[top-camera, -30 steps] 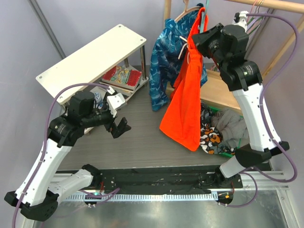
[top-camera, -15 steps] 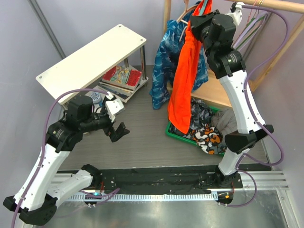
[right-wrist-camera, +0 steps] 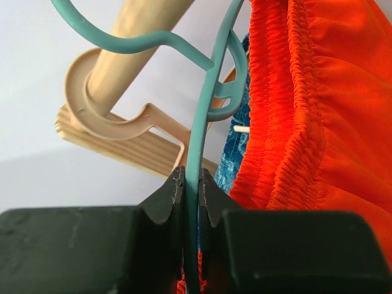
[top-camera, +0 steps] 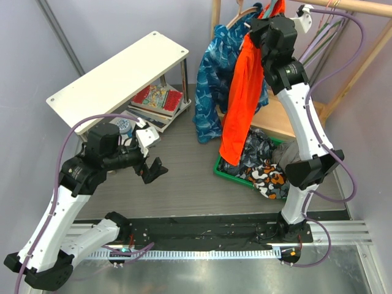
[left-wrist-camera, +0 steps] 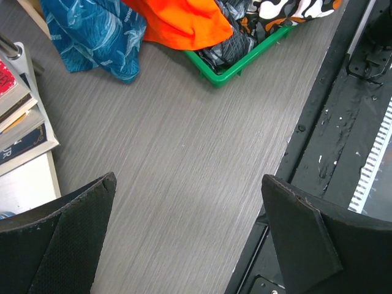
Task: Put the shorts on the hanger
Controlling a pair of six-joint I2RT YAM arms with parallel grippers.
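Note:
The orange-red shorts [top-camera: 244, 98] hang from the teal hanger [right-wrist-camera: 202, 135] at the wooden rail [top-camera: 343, 6], top right in the top view. In the right wrist view the waistband [right-wrist-camera: 288, 116] lies draped on the hanger's arm, and the hanger's hook curves right by the wooden rail [right-wrist-camera: 138, 37]. My right gripper [right-wrist-camera: 192, 184] is shut on the hanger's thin bar; it also shows in the top view [top-camera: 264, 30]. My left gripper [top-camera: 151, 160] is open and empty, well above the table at the left; its fingers [left-wrist-camera: 306, 233] frame bare tabletop.
A blue leaf-patterned garment [top-camera: 211, 67] hangs left of the shorts. A green basket [left-wrist-camera: 245, 64] holds dark patterned clothes [top-camera: 266, 168] under the shorts. A white shelf [top-camera: 116, 73] with books [top-camera: 156, 101] stands at the back left. A beige hanger [right-wrist-camera: 116, 116] sits on the rail.
My right arm has moved the hanger with the shorts back towards the rail; the shorts' hem moved back too. My left arm barely moved.

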